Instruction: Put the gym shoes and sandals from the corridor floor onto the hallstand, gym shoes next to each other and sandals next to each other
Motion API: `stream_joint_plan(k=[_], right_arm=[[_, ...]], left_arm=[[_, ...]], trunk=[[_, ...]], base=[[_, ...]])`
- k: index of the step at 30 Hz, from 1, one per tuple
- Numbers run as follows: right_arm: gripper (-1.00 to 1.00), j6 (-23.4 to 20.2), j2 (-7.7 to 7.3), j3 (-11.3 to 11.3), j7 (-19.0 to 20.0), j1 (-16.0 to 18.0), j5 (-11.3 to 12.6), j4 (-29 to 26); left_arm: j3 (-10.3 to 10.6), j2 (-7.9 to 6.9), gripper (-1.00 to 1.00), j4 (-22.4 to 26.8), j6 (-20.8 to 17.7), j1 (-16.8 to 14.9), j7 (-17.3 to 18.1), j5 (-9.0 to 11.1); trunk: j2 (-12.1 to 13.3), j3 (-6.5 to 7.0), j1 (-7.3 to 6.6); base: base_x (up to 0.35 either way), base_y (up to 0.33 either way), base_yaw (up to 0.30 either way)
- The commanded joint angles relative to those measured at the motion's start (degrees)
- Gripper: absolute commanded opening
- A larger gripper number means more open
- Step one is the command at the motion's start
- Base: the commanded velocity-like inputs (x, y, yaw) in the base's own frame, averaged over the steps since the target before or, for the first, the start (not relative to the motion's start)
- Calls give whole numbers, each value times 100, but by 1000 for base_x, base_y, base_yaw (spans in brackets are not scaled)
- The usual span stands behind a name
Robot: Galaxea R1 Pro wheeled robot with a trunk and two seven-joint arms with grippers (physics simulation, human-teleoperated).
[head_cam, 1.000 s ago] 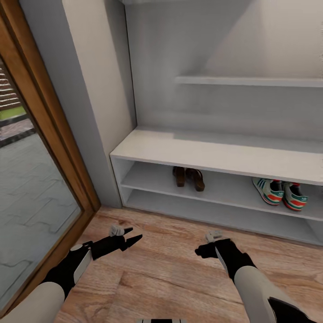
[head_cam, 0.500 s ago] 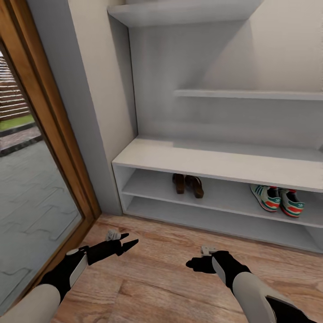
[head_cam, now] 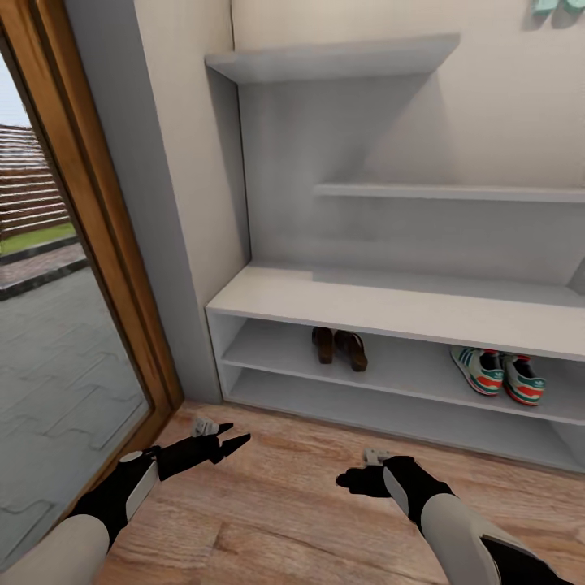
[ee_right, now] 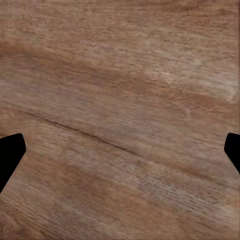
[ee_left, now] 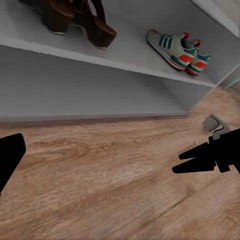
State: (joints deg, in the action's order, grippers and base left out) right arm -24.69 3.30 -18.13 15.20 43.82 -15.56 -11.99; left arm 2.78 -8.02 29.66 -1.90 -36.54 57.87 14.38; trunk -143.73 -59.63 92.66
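Shoes come first in your check: two gym shoes [head_cam: 497,374] stand side by side on the upper open shelf of the hallstand [head_cam: 390,302], toward its right end, and two sandals [head_cam: 340,347] stand side by side on the same shelf nearer the left. That makes four items, one pair of each kind, all on the rack, and none lies on the part of the corridor floor [head_cam: 284,504] that you can see. From this, the placing looks done, so the step in hand is a clean finish. Your left gripper [head_cam: 230,435] hangs low over the planks with its fingers spread and nothing between them; your right gripper [head_cam: 351,479] also hovers above the floor, and its wrist view puts dark fingertips at opposite edges with bare wood between, so it is released and empty too. If you pull back, lift both arms clear of the floor and away from the shelf edge, so no finger catches a heel and drags a shoe out of its pair.
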Motion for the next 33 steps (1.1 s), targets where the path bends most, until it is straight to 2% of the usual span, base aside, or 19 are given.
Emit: stream_joint_plan(k=[1, 5, 9, 12, 15, 16, 19, 30, 33], right_arm=[[100, -9, 4, -42, 33, -1, -62, -15], [100, 358, 4, -42, 37, 0, -62, -13], [100, 937, 4, -42, 46, -2, -62, 72], [100, 1076, 4, -42, 94, -4, -62, 193], [100, 1166, 4, -42, 408, -4, -63, 404], [100, 1233, 4, -42, 940, -3, -62, 566], [100, 1296, 4, -42, 1457, -3, -62, 679], [100, 1423, 11, -49, 1535, -150, -62, 723], [100, 1425, -4, -50, 1532, -158, -75, 720]], left_arm=[[30, -6, 100, -2, -20, -3, 6, 48], [35, -6, 100, -3, -18, -3, -1, 48], [37, -6, 100, -4, -16, -2, -3, 48], [38, -2, 100, -4, -17, -2, -4, 48], [38, 1, 100, -4, -16, -1, -4, 48], [38, 2, 100, -4, -16, -2, -4, 48], [41, 2, 100, -4, -16, 0, -4, 48], [47, 11, 100, -4, -19, 1, -4, 44], [47, 11, 100, -4, -18, 1, 0, 44]], trunk=[[0, 17, -4], [5, 106, -14], [10, 195, -24], [14, 261, -32], [18, 328, -40], [20, 350, -42], [24, 416, -50], [39, 660, -78], [39, 660, -78]], base=[[0, 0, 0], [0, 0, 0], [0, 0, 0], [0, 0, 0], [0, 0, 0], [0, 0, 0], [0, 0, 0], [0, 0, 0], [0, 0, 0]])
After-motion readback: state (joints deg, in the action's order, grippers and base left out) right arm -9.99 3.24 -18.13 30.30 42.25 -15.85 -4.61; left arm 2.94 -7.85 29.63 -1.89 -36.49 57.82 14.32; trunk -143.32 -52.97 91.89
